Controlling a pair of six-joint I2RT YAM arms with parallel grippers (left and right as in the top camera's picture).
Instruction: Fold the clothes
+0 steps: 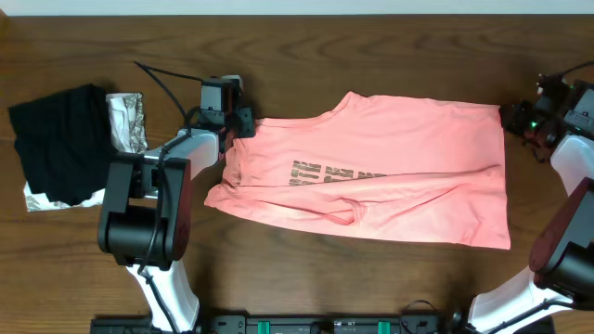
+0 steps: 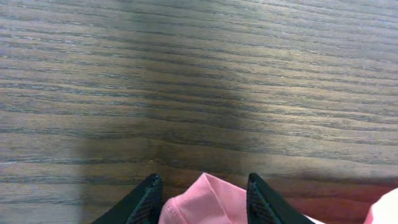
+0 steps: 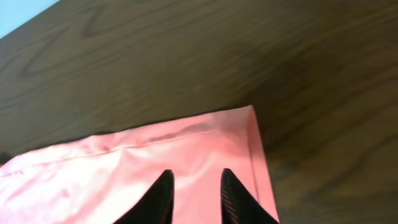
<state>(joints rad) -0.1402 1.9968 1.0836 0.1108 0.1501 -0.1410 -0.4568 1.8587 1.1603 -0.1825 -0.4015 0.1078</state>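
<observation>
Lifting from this position could drag the whole T-shirt (image 1: 390, 167) across the table (image 1: 371, 37) instead of folding it. The thin fabric lies rumpled, and the hands sit at opposite ends of its far edge, so if one rises sooner or higher the cloth would likely skew and the fold land crooked. A shallow grip is the second danger, since slick, thin cloth held only at its rim may slip out partway. The T-shirt spreads flat between the two hands, running from the left hand (image 2: 202, 202) across to the right hand (image 3: 196, 199). A diagonal ridge of cloth crosses it and covers the lower part of the lettering (image 1: 339, 173). At the left hand a bunched fold (image 2: 205, 199) of pink fabric fills the gap from finger to finger, which are still open around the T-shirt, not yet gripping it. The right hand's narrowed fingers rest over the fabric, the hemmed corner (image 3: 252, 112) just beyond them to one side. That hand is not gripping yet.
</observation>
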